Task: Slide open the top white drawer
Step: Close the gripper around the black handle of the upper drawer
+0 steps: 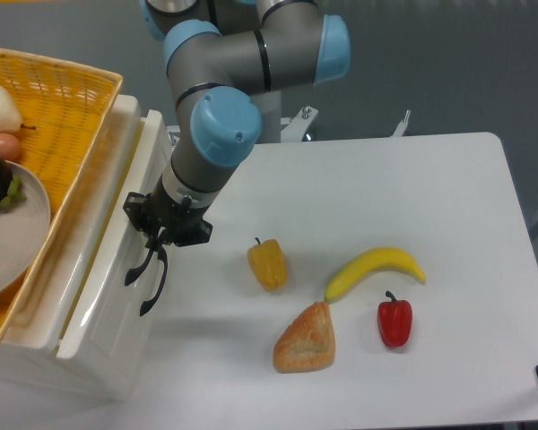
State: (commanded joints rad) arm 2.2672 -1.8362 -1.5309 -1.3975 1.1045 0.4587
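Note:
The top white drawer (117,269) is the glossy cream-white front at the left, under the basket. Its black curved bar handle (152,287) sticks out toward the table. My gripper (157,240) reaches down from the grey and blue arm and sits right at the handle's upper end. Its dark fingers (149,238) are closed around the bar there. A narrow gap shows between the drawer's front panel and the cabinet top behind it. The lower drawer is visible below from this angle.
A yellow wicker basket (72,107) holding a plate and food sits on top of the cabinet. On the white table (430,179) lie a yellow pepper (267,265), a banana (374,270), a red pepper (394,322) and a piece of bread (307,339).

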